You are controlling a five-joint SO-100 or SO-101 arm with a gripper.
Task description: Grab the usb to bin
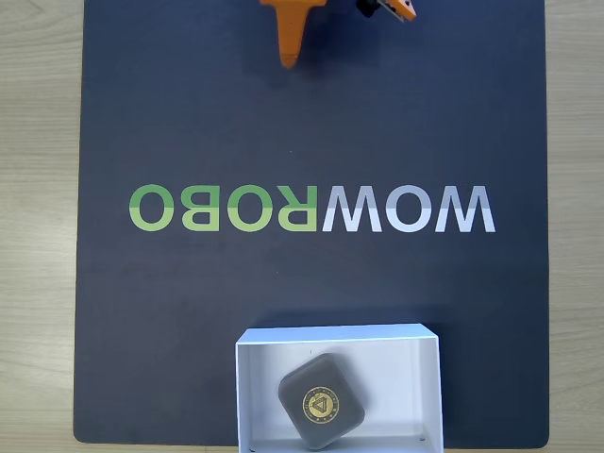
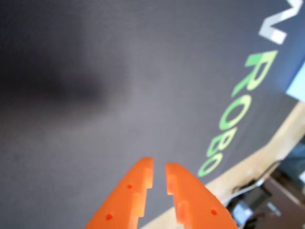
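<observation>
In the fixed view you have the mat lying on the desk, with the desk showing past its left and right edges. The bin sits on the mat at the bottom edge, a little right of centre. The usb lies inside the bin, left of its middle, turned cornerwise to the walls. The lettering runs across the mat's middle, above the bin. Your end effector enters at the top edge, well apart from the bin
</observation>
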